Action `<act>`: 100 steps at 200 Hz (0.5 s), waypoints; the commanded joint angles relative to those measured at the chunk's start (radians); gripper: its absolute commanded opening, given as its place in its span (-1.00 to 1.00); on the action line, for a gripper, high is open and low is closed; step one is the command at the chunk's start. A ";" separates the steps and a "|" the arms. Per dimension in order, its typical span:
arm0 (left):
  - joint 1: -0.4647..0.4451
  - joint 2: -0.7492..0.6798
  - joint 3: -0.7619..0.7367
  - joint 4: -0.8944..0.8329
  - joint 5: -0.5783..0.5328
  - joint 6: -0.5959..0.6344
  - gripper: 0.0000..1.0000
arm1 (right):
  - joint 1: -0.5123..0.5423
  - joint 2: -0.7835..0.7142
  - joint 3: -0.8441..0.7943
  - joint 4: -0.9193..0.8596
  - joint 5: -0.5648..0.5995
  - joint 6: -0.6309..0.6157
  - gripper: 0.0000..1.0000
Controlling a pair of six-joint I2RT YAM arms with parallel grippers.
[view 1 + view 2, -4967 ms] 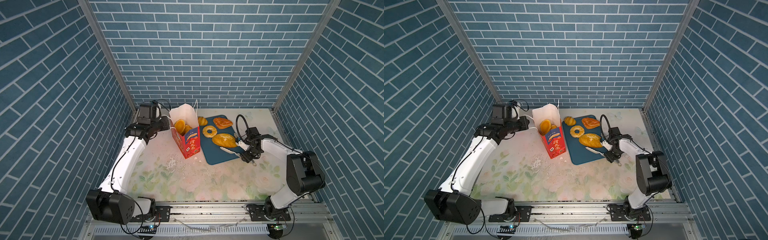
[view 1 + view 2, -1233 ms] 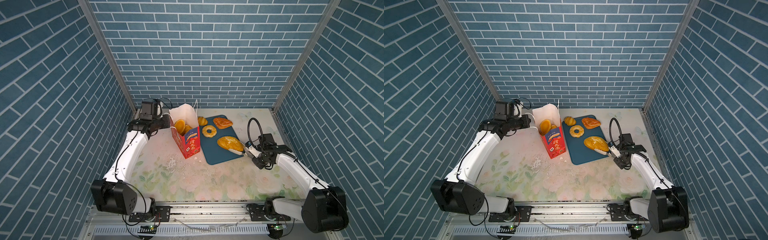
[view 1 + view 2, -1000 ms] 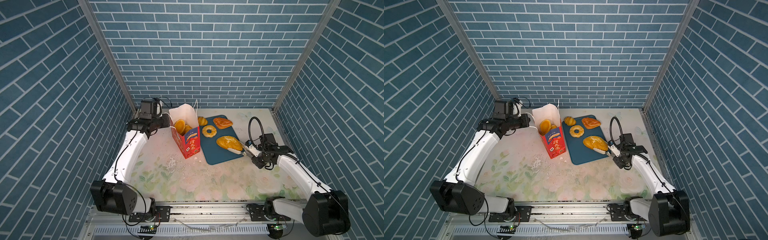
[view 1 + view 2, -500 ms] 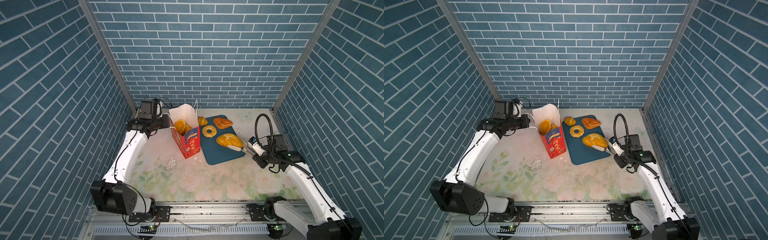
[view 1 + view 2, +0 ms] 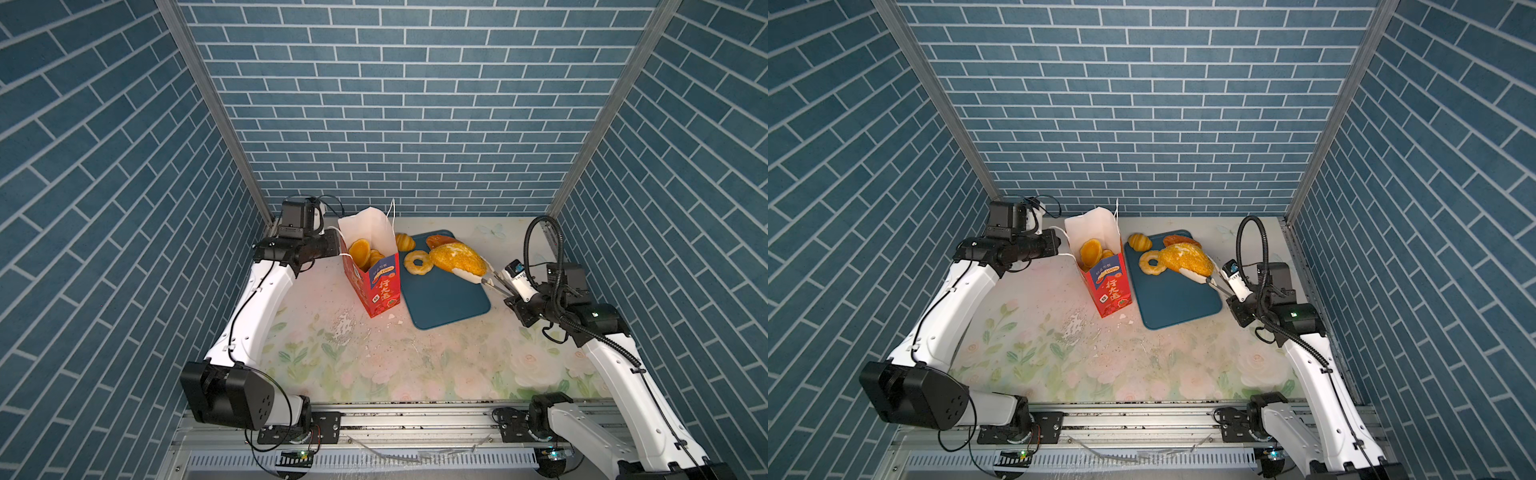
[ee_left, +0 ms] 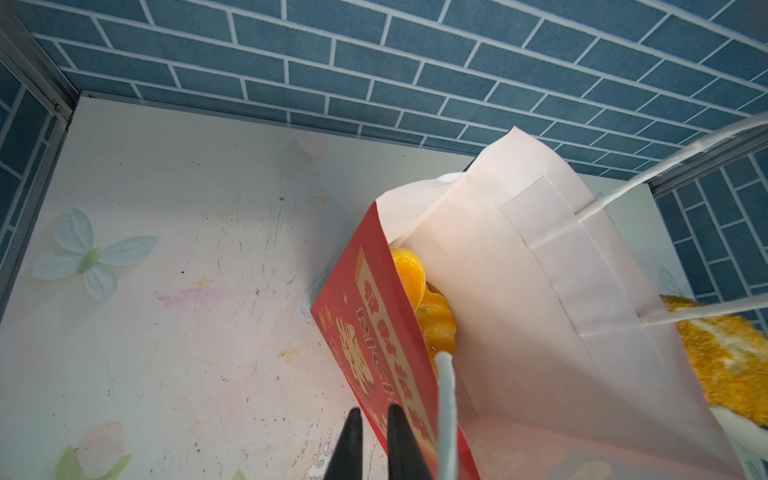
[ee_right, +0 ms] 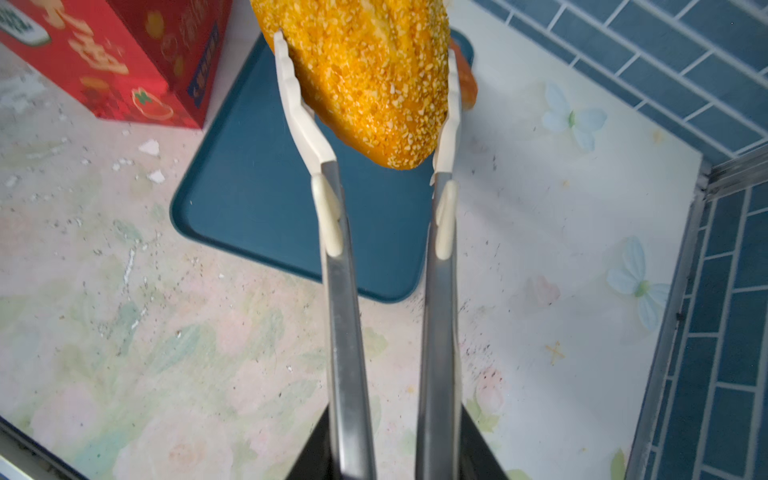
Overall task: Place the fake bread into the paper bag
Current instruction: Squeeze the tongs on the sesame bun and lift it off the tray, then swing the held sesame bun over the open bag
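Observation:
My right gripper [image 7: 394, 424] is shut on metal tongs [image 7: 345, 311]. The tongs' white tips clamp the crumb-coated oval loaf [image 7: 365, 62] of fake bread. In both top views the loaf [image 5: 455, 257] [image 5: 1185, 257] hangs over the back of the teal tray [image 5: 444, 303]. A braided ring [image 5: 415, 262], a small bun [image 5: 404, 241] and a reddish pastry [image 5: 440, 240] lie there too. The red paper bag [image 5: 378, 282] [image 6: 374, 332] stands upright left of the tray with golden buns [image 5: 359, 251] inside. My left gripper [image 6: 376, 415] is shut at the bag's left rim, a white cord handle [image 6: 446, 415] beside it.
White crumbs and flakes [image 5: 345, 328] are scattered on the floral table in front of the bag. Blue brick walls close in on three sides, and a metal rail [image 5: 415, 419] runs along the front edge.
The right arm has raised the tongs, lifting the oval loaf off the tray and a little toward the back. The left arm and the bag have stayed in place.

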 commanded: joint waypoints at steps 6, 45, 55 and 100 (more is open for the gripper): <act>0.004 -0.011 0.021 -0.006 0.025 -0.004 -0.70 | 0.006 -0.038 0.120 0.136 -0.089 0.091 -1.00; 0.003 -0.010 0.016 0.013 0.039 -0.018 -0.67 | 0.069 0.012 0.273 0.148 -0.093 0.087 -1.00; 0.003 -0.013 0.011 0.020 0.040 -0.022 -0.66 | 0.103 0.038 0.325 0.146 -0.089 0.083 -1.00; 0.003 -0.035 0.003 0.016 0.026 -0.025 -0.69 | 0.318 0.198 0.521 0.153 -0.047 0.009 -1.00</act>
